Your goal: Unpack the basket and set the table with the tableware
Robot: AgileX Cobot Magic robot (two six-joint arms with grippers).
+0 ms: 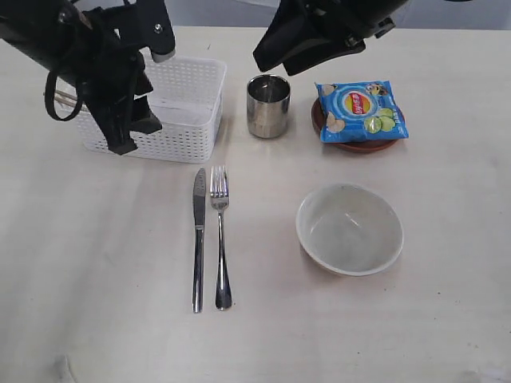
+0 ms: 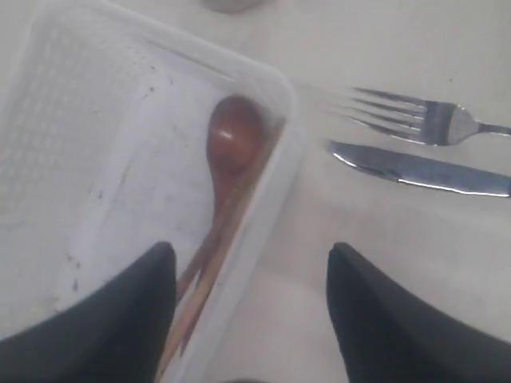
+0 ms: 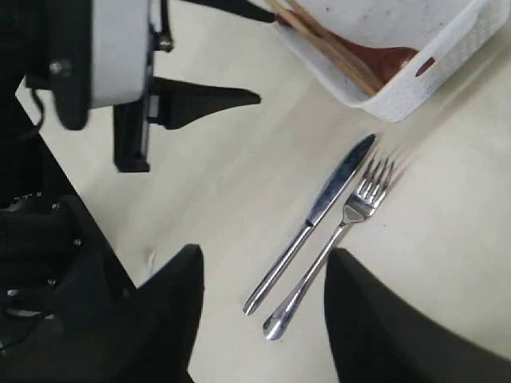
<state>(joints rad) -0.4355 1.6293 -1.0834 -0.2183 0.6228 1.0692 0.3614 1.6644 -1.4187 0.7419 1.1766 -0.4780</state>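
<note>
While most of the tableware is out on the table (image 1: 96, 279), the unpacking is not finished. The knife (image 1: 198, 239) and fork (image 1: 221, 239) lie side by side, just apart, in front of the basket (image 1: 192, 80). The steel cup (image 1: 267, 105) stands upright just beside the basket. The cream bowl (image 1: 350, 229) sits upright and empty, well to the right of the cutlery. The reddish-brown plate (image 1: 358, 145) is behind the bowl, mostly covered by a blue chip bag (image 1: 359, 110) resting on it.

Left to do: the wooden spoon (image 2: 234, 140) lies inside the basket along one wall. Beside it are thin wooden sticks (image 2: 209, 271), probably the chopsticks, though they are blurred here. The bag on the plate likely needs sorting too.

The left gripper (image 2: 249, 251) hangs over the basket's rim with its fingers partly open and nothing between them. One finger is over the inside and the other over the tabletop. My guess is the basket, by its rim, is the next pick. The right gripper (image 3: 263, 255) is raised over the table behind the cup, jaws also apart and empty.

The surface is pale beige with faint grain, flat, with a few small marks. Little of the room shows beyond a grey strip past the far table edge.
</note>
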